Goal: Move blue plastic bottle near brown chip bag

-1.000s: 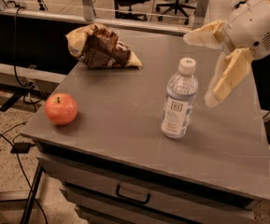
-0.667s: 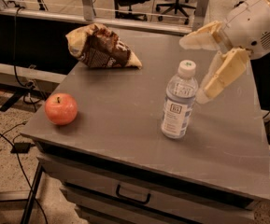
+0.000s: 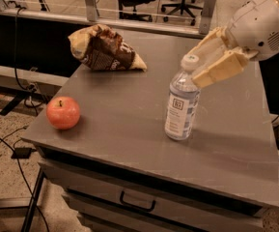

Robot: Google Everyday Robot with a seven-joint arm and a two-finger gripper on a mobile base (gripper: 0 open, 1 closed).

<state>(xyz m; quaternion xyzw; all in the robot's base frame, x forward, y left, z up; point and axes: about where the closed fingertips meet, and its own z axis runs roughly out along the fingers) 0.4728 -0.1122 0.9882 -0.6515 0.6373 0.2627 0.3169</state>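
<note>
Blue plastic bottle (image 3: pixel 181 108) is seen upright right of centre on the grey table (image 3: pixel 124 129), well apart from the brown chip bag (image 3: pixel 105 50) at the far left. Gripper (image 3: pixel 195 69) is closing around the bottle's neck, nothing clamped. Bottle is judged light, slick, crushable and tippy. A hold at the labelled body is advised.

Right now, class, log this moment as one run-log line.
blue plastic bottle: upright on table | gripper: closing around its neck | brown chip bag: far corner, apart from bottle | move: not yet done
</note>
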